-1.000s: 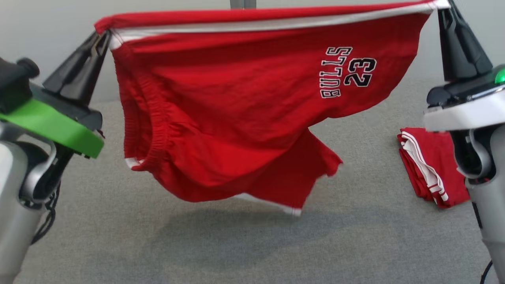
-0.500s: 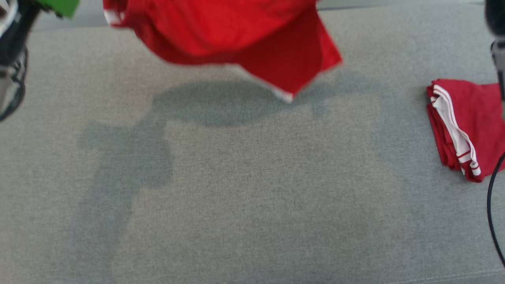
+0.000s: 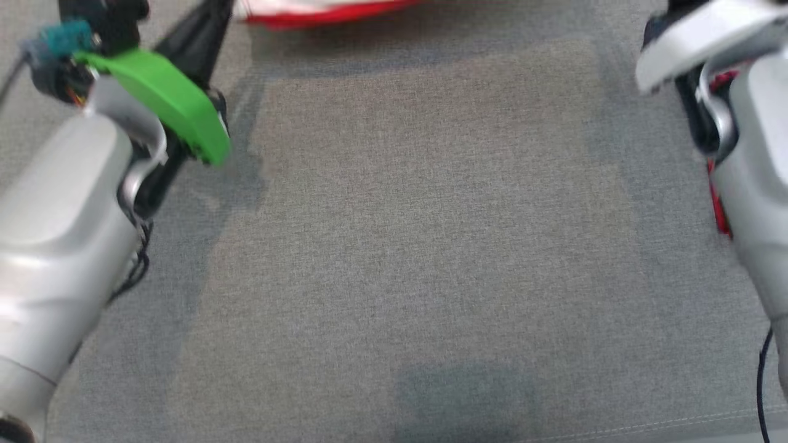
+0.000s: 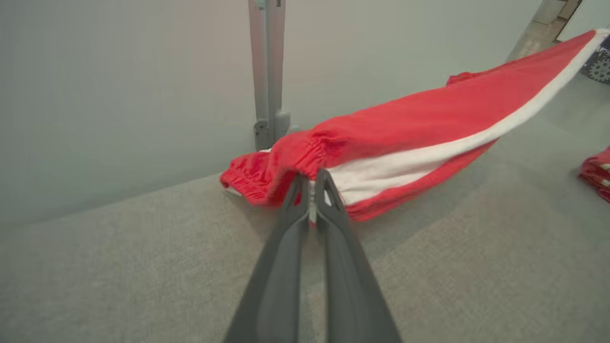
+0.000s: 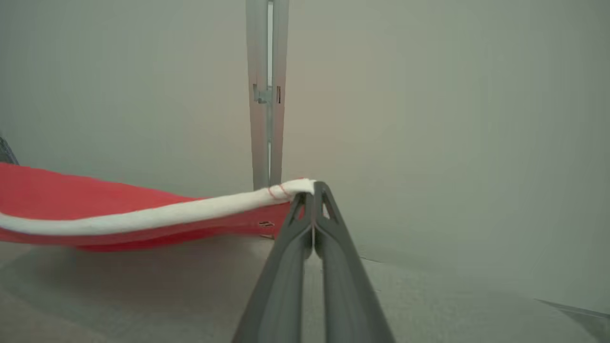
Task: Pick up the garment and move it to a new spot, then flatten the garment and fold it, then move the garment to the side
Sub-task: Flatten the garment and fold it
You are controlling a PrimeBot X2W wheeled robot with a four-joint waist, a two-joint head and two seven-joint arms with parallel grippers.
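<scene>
Jaws shut on both sides: left gripper (image 4: 312, 186) pinches the red shorts (image 4: 419, 128) beside the gathered waistband, right gripper (image 5: 313, 190) pinches the white-striped opposite corner. Shorts stretched between the two, sagging low over the grey cloth surface (image 4: 143, 267). Metal post (image 5: 267, 95) stands just beyond both sets of fingertips. A folded red garment (image 4: 595, 174) lies well right of the left jaws.

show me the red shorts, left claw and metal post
red shorts (image 4: 405, 124), left wrist view, red cloth
left claw (image 4: 312, 183), left wrist view, between fingertips
metal post (image 5: 258, 62), right wrist view, upper shaft
</scene>
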